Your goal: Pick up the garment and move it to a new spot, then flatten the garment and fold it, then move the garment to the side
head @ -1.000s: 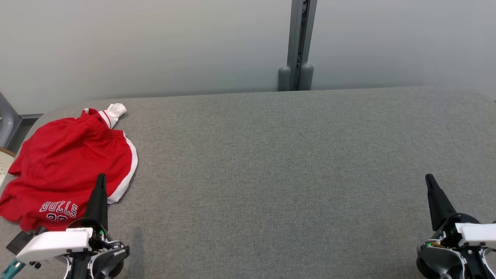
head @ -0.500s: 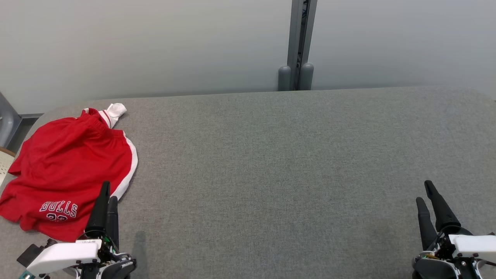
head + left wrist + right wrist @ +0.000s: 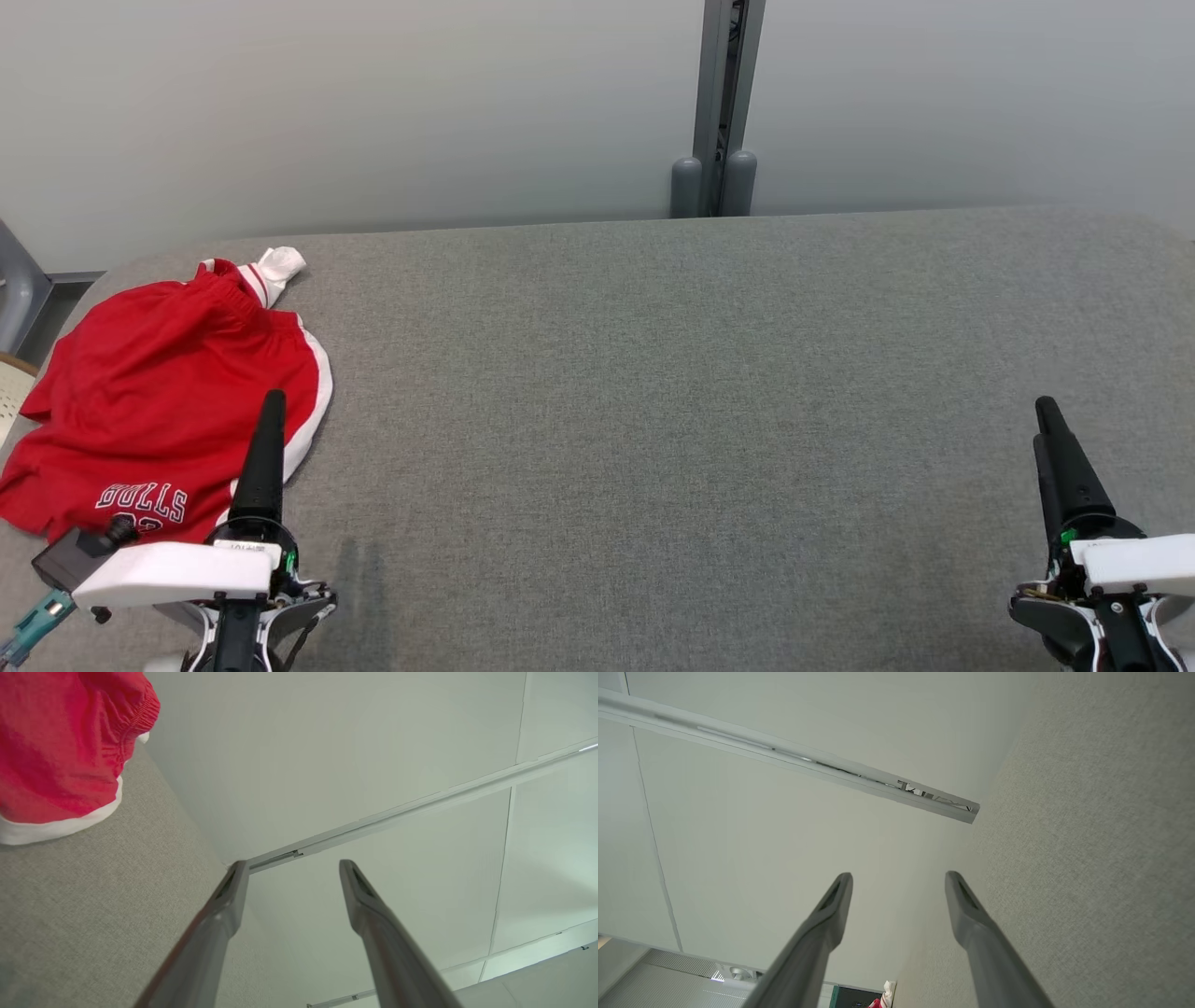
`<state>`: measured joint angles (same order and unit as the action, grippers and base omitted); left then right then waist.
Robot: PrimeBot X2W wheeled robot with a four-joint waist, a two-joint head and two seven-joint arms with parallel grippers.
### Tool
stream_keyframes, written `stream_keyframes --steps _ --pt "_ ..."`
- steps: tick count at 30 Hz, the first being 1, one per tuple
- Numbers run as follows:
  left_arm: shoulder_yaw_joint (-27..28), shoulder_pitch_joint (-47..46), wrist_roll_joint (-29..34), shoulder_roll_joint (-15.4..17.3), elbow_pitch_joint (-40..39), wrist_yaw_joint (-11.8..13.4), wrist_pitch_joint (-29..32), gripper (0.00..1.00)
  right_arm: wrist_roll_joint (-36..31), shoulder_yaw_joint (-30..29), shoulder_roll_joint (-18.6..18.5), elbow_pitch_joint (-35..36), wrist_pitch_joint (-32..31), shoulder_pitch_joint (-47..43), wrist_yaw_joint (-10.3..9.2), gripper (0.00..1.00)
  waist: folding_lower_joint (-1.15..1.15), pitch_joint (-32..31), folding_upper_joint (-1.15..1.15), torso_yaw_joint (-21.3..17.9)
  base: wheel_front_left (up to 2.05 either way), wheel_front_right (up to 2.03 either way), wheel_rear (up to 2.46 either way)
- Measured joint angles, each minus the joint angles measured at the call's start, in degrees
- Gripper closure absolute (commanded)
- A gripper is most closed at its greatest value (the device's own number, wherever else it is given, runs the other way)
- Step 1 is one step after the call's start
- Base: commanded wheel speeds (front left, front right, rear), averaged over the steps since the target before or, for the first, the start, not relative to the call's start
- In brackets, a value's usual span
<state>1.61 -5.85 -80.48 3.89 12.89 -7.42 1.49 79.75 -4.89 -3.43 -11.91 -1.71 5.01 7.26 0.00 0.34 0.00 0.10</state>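
The garment is a pair of red shorts with white side trim and "BULLS" lettering, lying crumpled at the far left of the grey table. My left gripper is at the lower left, its fingers seen edge-on over the shorts' right white-trimmed edge. In the left wrist view this gripper is open with nothing between its fingers, and the garment lies off to the upper left. My right gripper is at the lower right over bare table; in its wrist view the gripper is open and holds nothing.
A pale wall runs behind the table, with a grey post at its back edge. A chair part shows past the table's left edge. The table's far corners are rounded.
Both grippers have gone from shut to open. Both have shifted slightly, their fingertips now higher in the head view, the left one more to the right. The garment has not moved.
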Motion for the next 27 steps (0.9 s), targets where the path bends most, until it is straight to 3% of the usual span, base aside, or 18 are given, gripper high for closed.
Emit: stream_keyframes --steps 15,27 --pt "-3.3 -0.1 21.7 1.6 -3.0 0.0 -3.3 0.0 -22.2 2.0 -1.7 3.5 3.4 0.1 0.0 0.0 0.0 -0.3 0.0 0.0 0.0 0.0 0.0" --pt "-7.6 -0.1 36.0 4.3 -3.7 2.0 -5.7 0.0 -37.1 3.6 -2.6 4.3 5.8 -0.2 0.0 0.0 0.0 -0.5 0.0 0.1 0.0 0.0 0.0"
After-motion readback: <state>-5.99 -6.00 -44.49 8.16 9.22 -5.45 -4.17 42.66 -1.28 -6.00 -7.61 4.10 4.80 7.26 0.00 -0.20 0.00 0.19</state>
